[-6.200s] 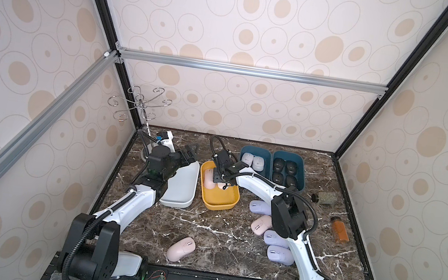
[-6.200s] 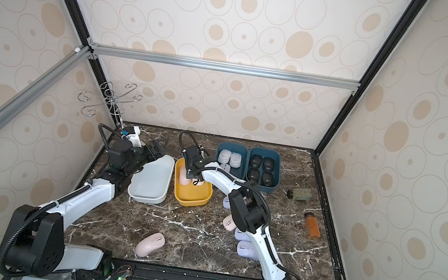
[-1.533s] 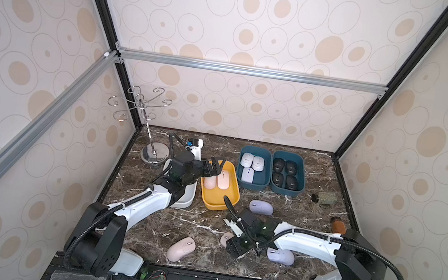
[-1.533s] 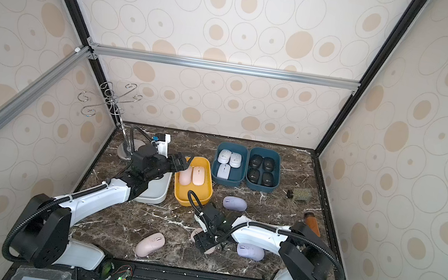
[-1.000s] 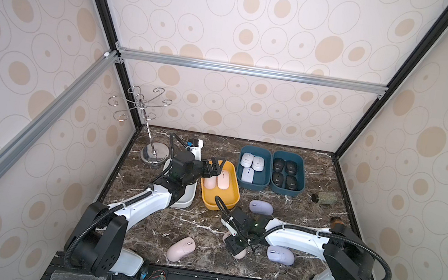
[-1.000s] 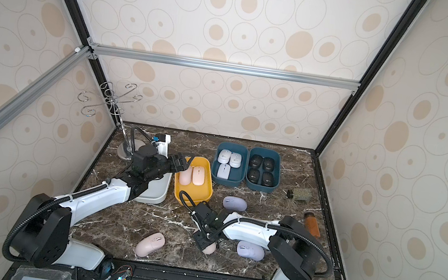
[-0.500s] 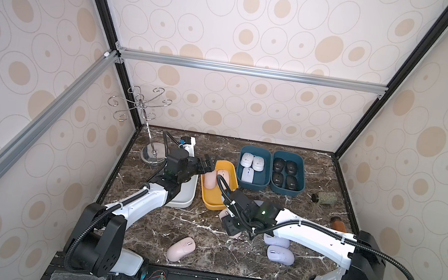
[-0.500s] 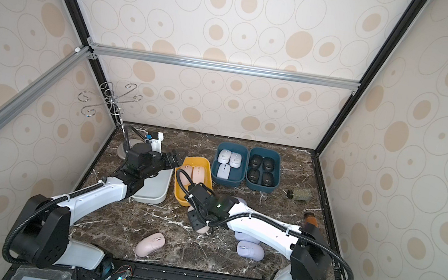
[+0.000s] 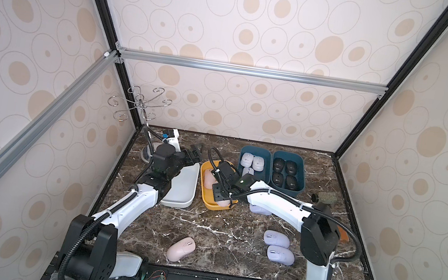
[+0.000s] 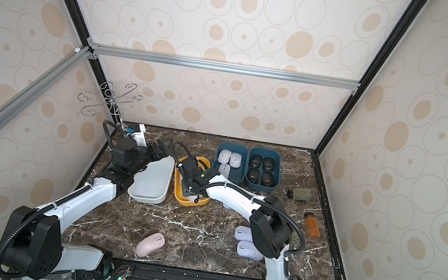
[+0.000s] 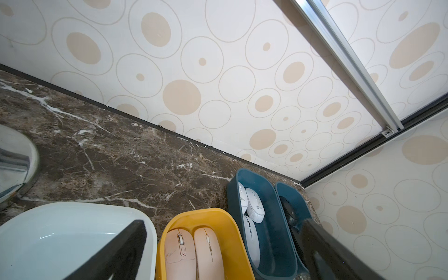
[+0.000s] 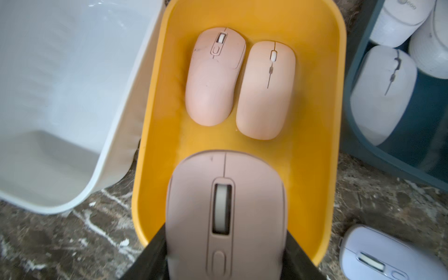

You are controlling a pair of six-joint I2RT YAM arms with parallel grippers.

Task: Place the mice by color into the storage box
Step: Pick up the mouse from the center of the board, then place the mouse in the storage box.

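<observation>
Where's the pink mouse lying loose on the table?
In both top views, the oval pink mouse lies alone near the marble table's front edge, left of two lavender mice.

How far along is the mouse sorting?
Done: four black oval mice, three white mice in teal plastic boxes; two pink mice in the yellow plastic box. In hand: right tool holds a third pink mouse over it. Remaining: one pink mouse, three lavender mice on the marble table.
</observation>
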